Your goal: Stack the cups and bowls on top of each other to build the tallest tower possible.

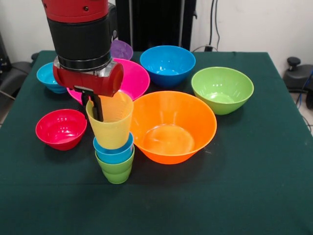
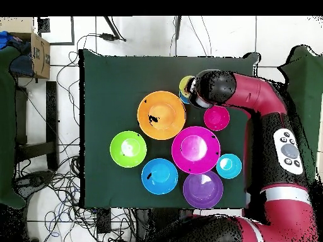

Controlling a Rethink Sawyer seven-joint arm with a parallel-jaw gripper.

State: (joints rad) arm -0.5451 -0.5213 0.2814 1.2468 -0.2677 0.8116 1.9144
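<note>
A tower of cups stands at the table's front left: the green cup (image 1: 116,170) lowest, the sky-blue cup (image 1: 113,152) nested in it; the yellow cup (image 1: 116,129) is held slightly tilted just above the blue one, not yet in it. My gripper (image 1: 98,115) comes straight down over the yellow cup's rim, with one dark finger (image 1: 98,106) against its wall, and looks shut on it. In the overhead view the arm's head (image 2: 211,88) covers the gripper, and only the yellow cup's edge (image 2: 185,84) shows.
The orange bowl (image 1: 171,127) stands right next to the tower, with the red bowl (image 1: 61,128) on the other side. Behind them are the pink (image 1: 136,78), purple (image 1: 122,50), teal (image 1: 46,76), blue (image 1: 167,64) and green (image 1: 222,89) bowls. The dark green table (image 1: 254,186) carries them all.
</note>
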